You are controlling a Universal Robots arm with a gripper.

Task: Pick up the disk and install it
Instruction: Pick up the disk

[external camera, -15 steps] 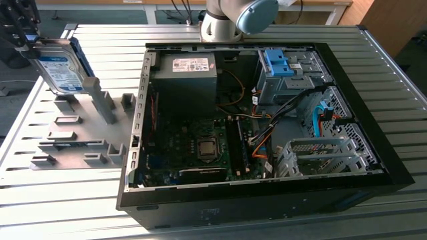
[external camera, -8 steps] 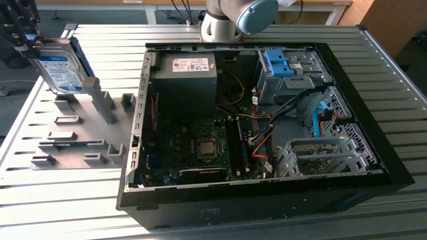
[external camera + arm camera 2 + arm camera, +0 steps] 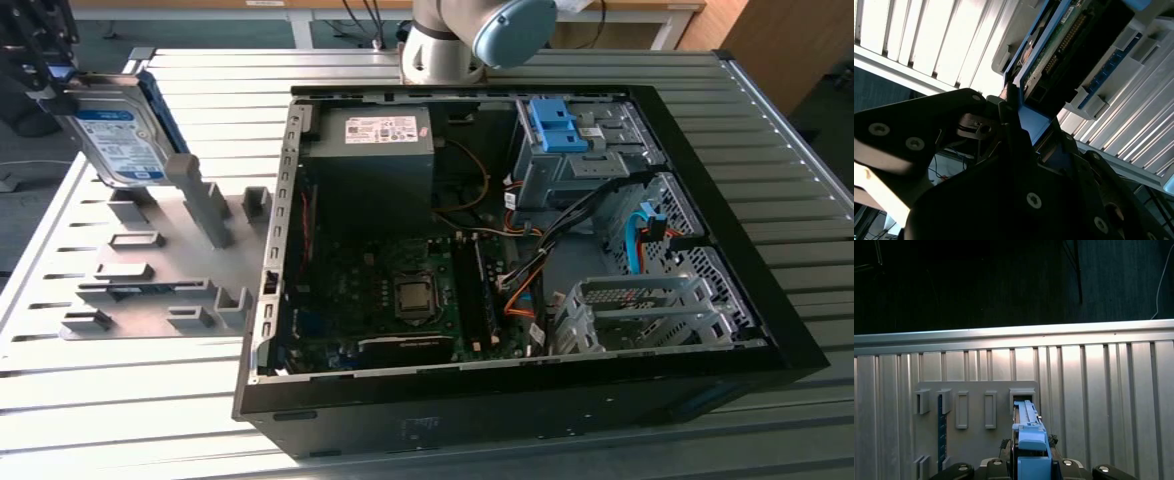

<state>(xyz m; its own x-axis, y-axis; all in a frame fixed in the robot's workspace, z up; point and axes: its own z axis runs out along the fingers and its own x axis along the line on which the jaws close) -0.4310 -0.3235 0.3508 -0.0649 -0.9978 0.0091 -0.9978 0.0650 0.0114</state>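
There was one disk (image 3: 120,135), one open computer box (image 3: 507,420), one grey rack (image 3: 160,290), one robot arm (image 3: 461,35) and one metal desk (image 3: 134,400).

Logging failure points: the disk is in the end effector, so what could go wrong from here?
The end effector grips the disk by one end, so it may tilt or slip. The grey post close beside could snag the disk. Cables draped by the drive bay could block insertion.
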